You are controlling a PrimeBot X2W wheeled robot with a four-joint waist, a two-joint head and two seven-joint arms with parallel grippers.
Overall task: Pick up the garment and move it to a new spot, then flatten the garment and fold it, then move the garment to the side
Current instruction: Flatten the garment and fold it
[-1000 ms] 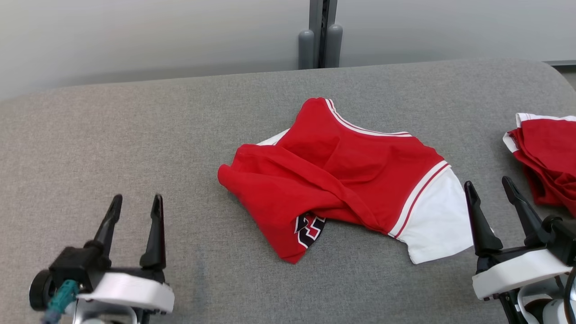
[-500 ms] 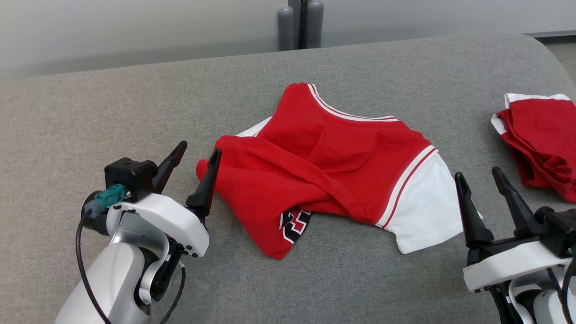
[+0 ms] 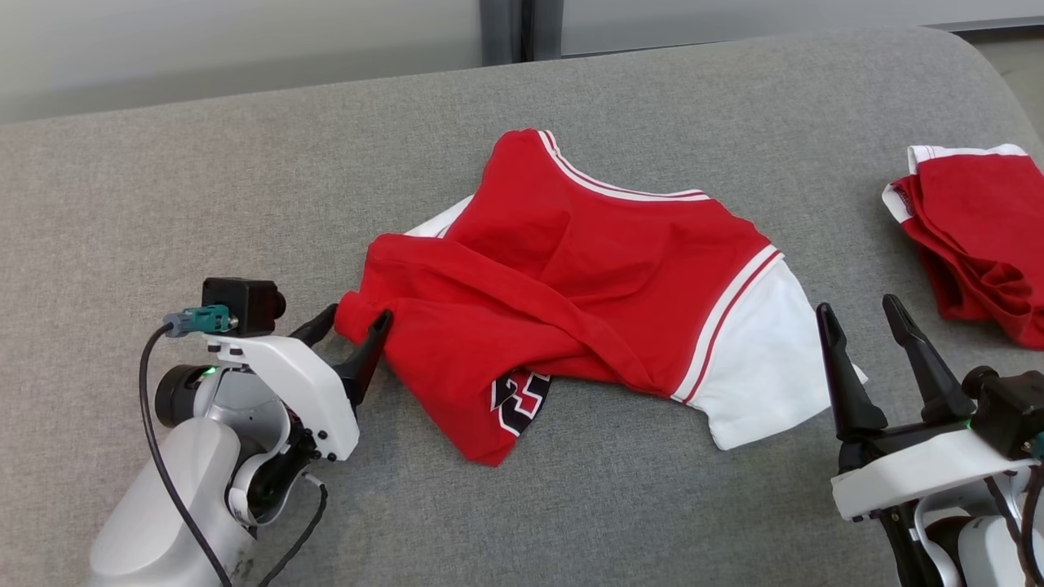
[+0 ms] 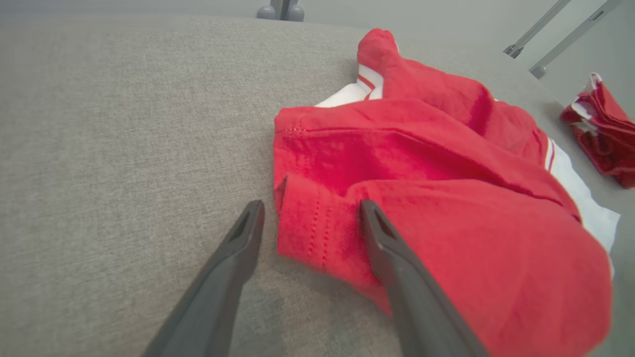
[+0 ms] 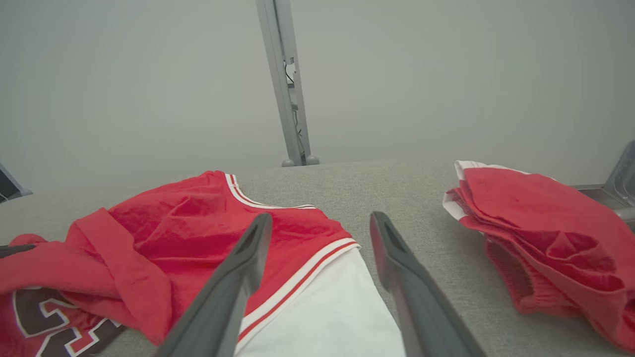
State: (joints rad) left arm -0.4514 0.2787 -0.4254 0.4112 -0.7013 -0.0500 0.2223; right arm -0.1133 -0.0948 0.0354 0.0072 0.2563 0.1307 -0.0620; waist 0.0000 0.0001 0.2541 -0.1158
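Note:
The garment (image 3: 571, 277), a red jersey with a white sleeve and white-striped trim, lies crumpled in the middle of the grey padded table (image 3: 179, 204). My left gripper (image 3: 356, 312) is open at the garment's left corner. In the left wrist view the red hem corner of the garment (image 4: 421, 163) lies between the spread fingers of the left gripper (image 4: 312, 213), which are not closed on it. My right gripper (image 3: 857, 304) stands open just right of the white sleeve. From the right wrist, the right gripper (image 5: 320, 223) points over the garment (image 5: 188, 223), with nothing between its fingers.
A second red and white cloth (image 3: 971, 236) lies bunched at the table's right edge, also seen as the cloth (image 5: 540, 233) right of my right fingers. A grey post (image 5: 287, 84) rises behind the table's far edge. Bare grey table stretches left of the garment.
The head camera has tilted, shifting the whole picture. My left gripper has moved forward and right from the near left of the table to straddle the garment's left corner. The right gripper holds its place.

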